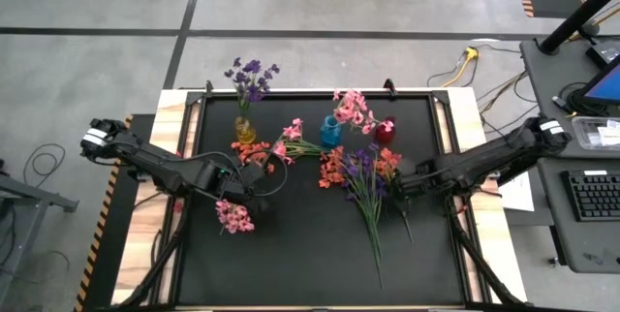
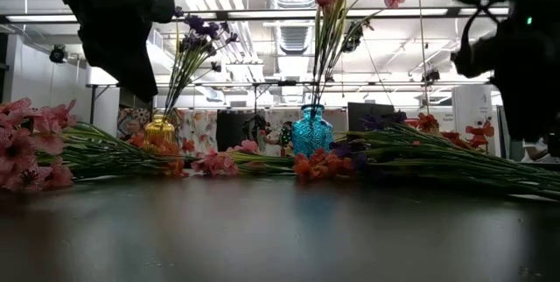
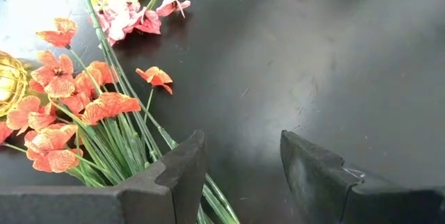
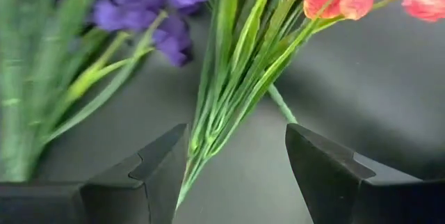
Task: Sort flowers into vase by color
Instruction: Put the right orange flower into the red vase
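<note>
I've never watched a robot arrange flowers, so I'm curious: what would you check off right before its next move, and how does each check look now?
1. Right hand open over the coral-red artificial sprig's green stems: ok.
2. Stems sit between its fingers: ok, though nearer one finger.
3. Left hand open: ok; green stems run under one finger and into the gap between the two.
4. Round yellow glass vase holds a purple sprig: ok.
5. Blue glass vase holds a pink sprig: ok.
6. Red glass vase empty and upright: cannot tell.
</note>
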